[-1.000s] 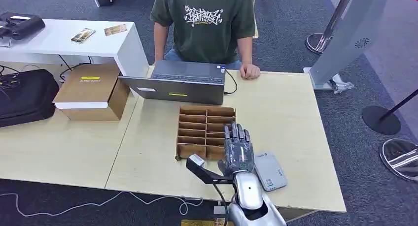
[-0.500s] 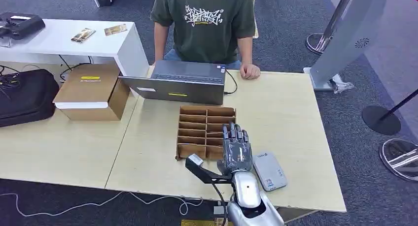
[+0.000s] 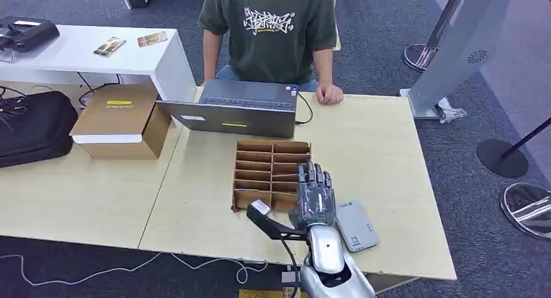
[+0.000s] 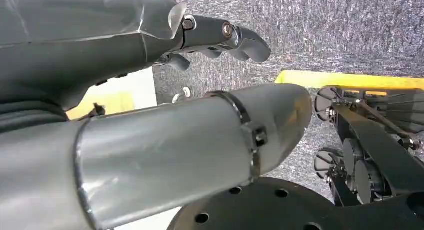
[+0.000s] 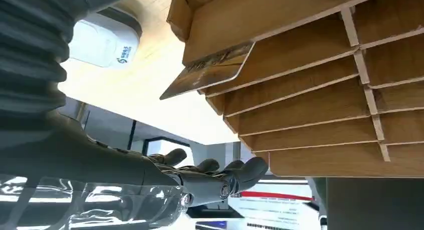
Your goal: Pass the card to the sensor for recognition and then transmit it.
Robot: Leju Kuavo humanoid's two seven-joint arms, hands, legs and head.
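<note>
Card (image 5: pixel 210 72) in organizer (image 3: pixel 271 173); right hand (image 3: pixel 315 197) flat above, fingers extended.

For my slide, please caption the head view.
Right hand hovers open over slotted cardboard organizer, beside grey sensor.

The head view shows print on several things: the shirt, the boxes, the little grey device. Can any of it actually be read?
None of it reads clearly:
Person's green T-shirt: white graffiti-style print, illegible.
Brown cardboard box: yellow label, too small.
Flat grey card sensor: small logo and sticker, blurred; blue logo in the right wrist view, unreadable.
Grey laptop: yellow sticker, unreadable.
</note>
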